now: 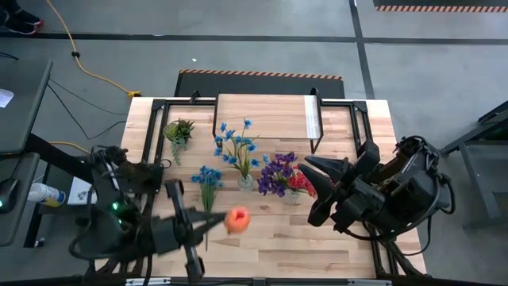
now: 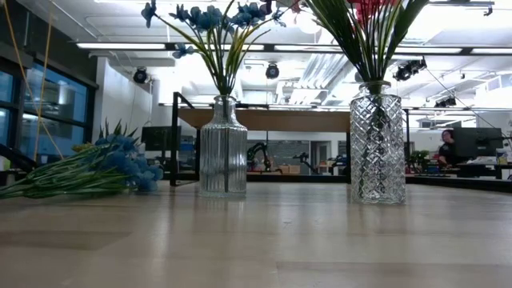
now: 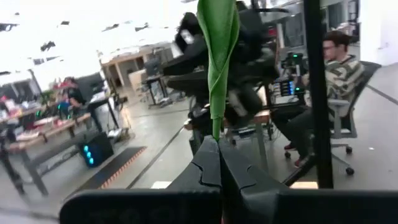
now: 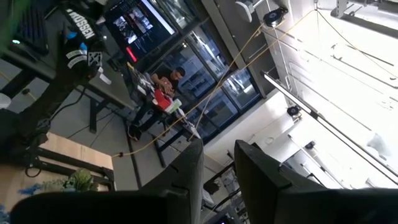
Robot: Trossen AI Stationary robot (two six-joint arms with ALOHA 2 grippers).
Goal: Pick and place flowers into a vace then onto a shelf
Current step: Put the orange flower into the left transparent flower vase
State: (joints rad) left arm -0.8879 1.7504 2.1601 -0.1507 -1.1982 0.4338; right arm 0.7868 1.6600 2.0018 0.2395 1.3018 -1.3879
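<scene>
Left claw (image 1: 208, 226), clamped shut on an orange flower's (image 1: 237, 219) stem, hovers near the bench's (image 1: 349, 238) front edge; right claw (image 1: 311, 191), slightly parted, holds nothing.

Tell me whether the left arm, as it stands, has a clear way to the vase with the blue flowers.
Probably yes. The left gripper, shut on the orange flower, sits just short of that vase; only the loose blue bunch lies beside the path.
</scene>
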